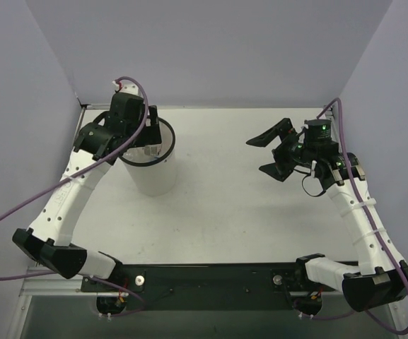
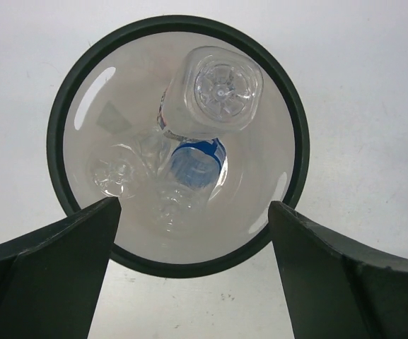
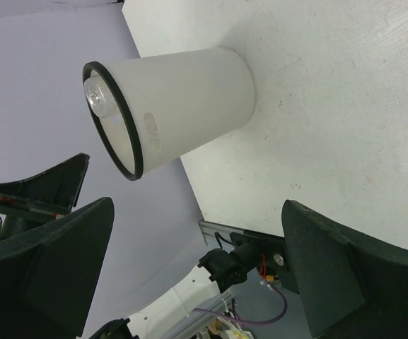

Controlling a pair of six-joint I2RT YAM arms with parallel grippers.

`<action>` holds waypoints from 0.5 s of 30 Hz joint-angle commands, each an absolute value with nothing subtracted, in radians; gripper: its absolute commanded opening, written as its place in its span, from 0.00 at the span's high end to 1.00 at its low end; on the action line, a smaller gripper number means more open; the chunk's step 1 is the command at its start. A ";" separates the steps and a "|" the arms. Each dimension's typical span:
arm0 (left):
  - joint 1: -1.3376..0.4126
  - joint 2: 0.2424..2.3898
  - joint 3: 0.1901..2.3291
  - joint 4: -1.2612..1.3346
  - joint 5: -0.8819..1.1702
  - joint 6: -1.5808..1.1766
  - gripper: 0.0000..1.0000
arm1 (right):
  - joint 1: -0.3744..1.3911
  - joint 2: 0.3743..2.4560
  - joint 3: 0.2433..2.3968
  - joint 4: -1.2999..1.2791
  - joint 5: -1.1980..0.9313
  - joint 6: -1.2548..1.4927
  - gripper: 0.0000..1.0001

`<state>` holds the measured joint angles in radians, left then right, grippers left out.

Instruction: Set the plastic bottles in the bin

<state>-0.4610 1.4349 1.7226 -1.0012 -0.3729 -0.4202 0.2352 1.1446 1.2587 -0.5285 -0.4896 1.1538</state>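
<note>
Top view: the bin point(image 1: 154, 180) is stood upright on the table point(image 1: 225, 205), at about 10 o'clock from the table's middle.

The left claw point(image 2: 195, 212) is held straight over the bin mouth and pointed down at a slant. Its jaws are spread wide with nothing between them. In the left wrist view its fingers point(image 2: 55, 268) are seen at 7 and 5 o'clock, framing the black rim.

All three bottles are inside the bin:
- The tallest bottle point(image 2: 221, 88) is stood base up at 12 to 1 o'clock, close to the wall. A bit of label is visible on its side.
- The blue-label bottle point(image 2: 196, 166) is set near the middle, just below the tallest.
- The third bottle point(image 2: 115, 173), clear, is found at 8 to 9 o'clock, low in the bin.

The right claw point(image 1: 257, 155) is held at 2 to 3 o'clock in the top view, well apart from the bin. Its open end is faced toward 9 o'clock, and its jaws are spread wide and empty. One bottle base is seen just inside the rim in the right wrist view.
</note>
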 commanded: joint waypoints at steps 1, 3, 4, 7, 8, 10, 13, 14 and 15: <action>-0.454 1.332 1.776 -1.020 -0.370 -0.425 0.05 | 0.230 1.163 1.259 -0.538 -0.515 1.112 0.00; -0.454 1.303 1.749 -1.023 -0.354 -0.429 0.09 | 0.230 1.169 1.259 -0.540 -0.518 1.091 0.00; -0.454 1.264 1.734 -1.017 -0.344 -0.437 0.10 | 0.232 1.180 1.259 -0.543 -0.515 1.077 0.00; -0.456 1.144 1.588 -0.930 -0.273 -0.474 0.13 | 0.232 1.192 1.256 -0.546 -0.497 0.991 0.02; -0.456 1.103 1.535 -0.890 -0.203 -0.482 0.13 | 0.233 1.193 1.255 -0.549 -0.483 0.962 0.02; -0.456 0.976 1.352 -0.751 -0.106 -0.483 0.13 | 0.235 1.180 1.258 -0.552 -0.451 0.862 0.01; -0.459 0.824 1.139 -0.631 -0.009 -0.552 0.09 | 0.258 1.141 1.258 -0.557 -0.344 0.709 0.00; -0.460 0.793 1.094 -0.620 -0.006 -0.595 0.08 | 0.262 1.129 1.255 -0.558 -0.304 0.666 0.00; -0.462 0.764 1.057 -0.615 0.000 -0.612 0.07 | 0.268 1.117 1.249 -0.563 -0.272 0.632 0.00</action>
<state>-0.4618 0.8673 1.1946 -0.7891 -0.1242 -0.5003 0.2459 1.1809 1.2572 -0.5449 -0.4187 0.8585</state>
